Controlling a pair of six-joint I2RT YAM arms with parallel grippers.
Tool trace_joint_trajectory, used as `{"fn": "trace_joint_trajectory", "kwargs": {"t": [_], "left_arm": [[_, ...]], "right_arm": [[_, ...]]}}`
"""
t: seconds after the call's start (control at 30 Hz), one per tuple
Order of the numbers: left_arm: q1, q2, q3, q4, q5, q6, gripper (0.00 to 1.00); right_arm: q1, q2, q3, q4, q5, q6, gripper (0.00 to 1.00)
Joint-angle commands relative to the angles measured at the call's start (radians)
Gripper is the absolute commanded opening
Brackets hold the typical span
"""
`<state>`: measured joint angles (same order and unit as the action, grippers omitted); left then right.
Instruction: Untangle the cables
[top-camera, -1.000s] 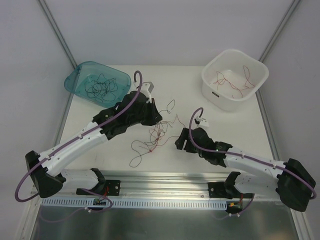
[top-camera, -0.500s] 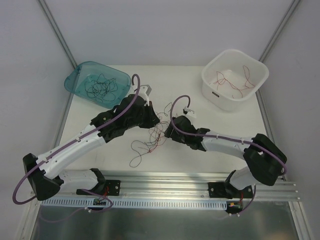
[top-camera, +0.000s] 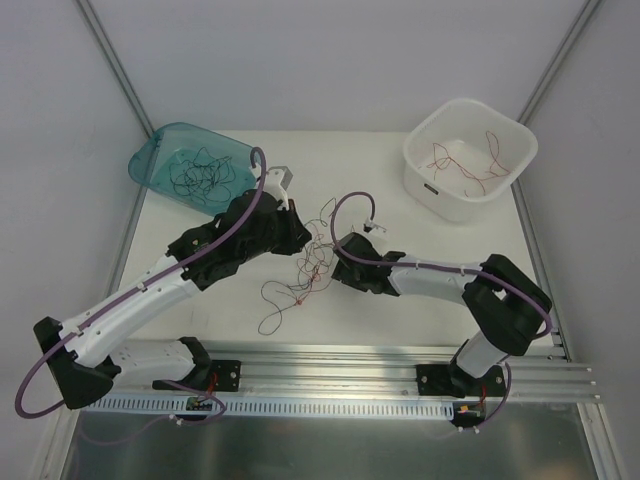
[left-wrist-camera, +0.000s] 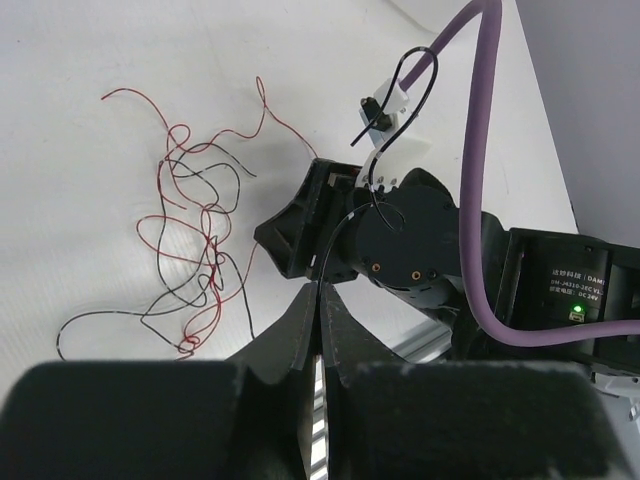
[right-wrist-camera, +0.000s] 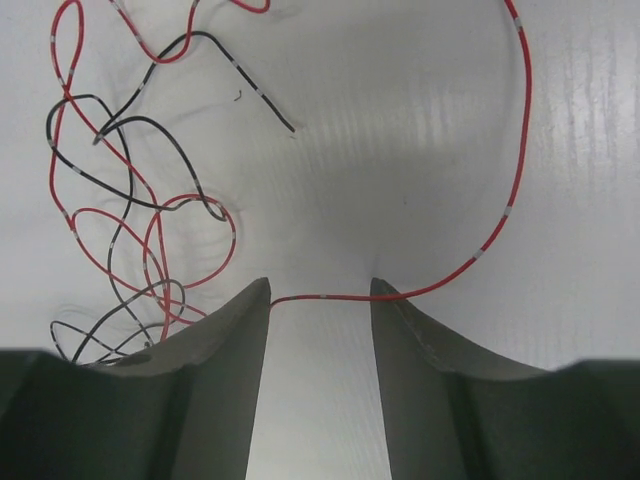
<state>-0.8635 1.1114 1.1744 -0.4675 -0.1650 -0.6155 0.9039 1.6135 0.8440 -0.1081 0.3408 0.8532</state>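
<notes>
Cables (top-camera: 312, 268) are a loose red-and-black snarl mid-table, just below centre in the top view, with a few loops trailing toward the lower left.

The left gripper (left-wrist-camera: 318, 300) is clamped right down, and a black strand (left-wrist-camera: 335, 245) comes out of its tips, so I'd say it's pinching that one. The right gripper (right-wrist-camera: 320, 288) is about half open with nothing gripped. A red strand (right-wrist-camera: 500, 215) lies across the gap between its fingers, and I can't tell if it's touching either one.

My worries:
- That red strand runs straight back into the knot at the left of the right wrist view. Pulling it while the black one is pinned could cinch the snarl tighter instead of freeing it.
- The wire is hair-thin and looks to pass over one fingertip, so the fingers could close over it and miss, or it just slips out.
- The left gripper sits well above the right one, but a sloppy pull could still knock them together.
- The whole clump might drag along.

Further back, the teal bin (top-camera: 150, 160) at upper left has black strands and the white bin (top-camera: 420, 150) at upper right has red ones.
</notes>
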Motion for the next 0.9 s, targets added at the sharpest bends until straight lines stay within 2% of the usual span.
{"fn": "trace_joint_trajectory", "kwargs": {"t": [0.0,0.07,0.13,0.23,0.33,0.37,0.43,0.53,0.6,0.73,0.8,0.87], "left_arm": [[0.000,-0.027,0.047,-0.016,-0.021,0.033,0.00],[0.006,-0.028,0.053,-0.022,-0.027,0.043,0.00],[0.018,-0.035,0.056,-0.026,-0.040,0.062,0.00],[0.073,-0.054,0.057,-0.046,-0.053,0.100,0.00],[0.151,-0.084,0.051,-0.089,-0.108,0.154,0.00],[0.229,-0.099,0.050,-0.135,-0.138,0.178,0.00],[0.300,-0.120,0.034,-0.180,-0.177,0.203,0.00],[0.405,-0.159,0.016,-0.258,-0.319,0.253,0.00],[0.466,-0.188,-0.005,-0.287,-0.394,0.279,0.00],[0.549,-0.193,-0.042,-0.310,-0.468,0.310,0.00],[0.573,-0.174,-0.058,-0.312,-0.449,0.303,0.00],[0.572,-0.151,-0.068,-0.307,-0.366,0.272,0.00]], "right_arm": [[-0.011,0.011,0.027,-0.033,0.041,0.023,0.47],[-0.017,0.008,0.021,-0.036,0.044,0.018,0.35],[-0.031,-0.001,0.006,-0.044,0.052,0.003,0.27],[-0.051,-0.047,-0.022,-0.082,0.081,-0.028,0.02],[-0.095,-0.145,-0.052,-0.152,0.125,-0.075,0.01],[-0.126,-0.215,-0.059,-0.201,0.159,-0.118,0.01],[-0.167,-0.292,-0.068,-0.257,0.188,-0.167,0.01],[-0.281,-0.470,-0.069,-0.367,0.237,-0.302,0.01],[-0.397,-0.617,-0.053,-0.427,0.210,-0.414,0.01],[-0.584,-0.785,0.061,-0.519,0.115,-0.586,0.01],[-0.609,-0.800,0.181,-0.582,0.014,-0.656,0.01],[-0.614,-0.788,0.268,-0.649,-0.096,-0.721,0.01]]}}
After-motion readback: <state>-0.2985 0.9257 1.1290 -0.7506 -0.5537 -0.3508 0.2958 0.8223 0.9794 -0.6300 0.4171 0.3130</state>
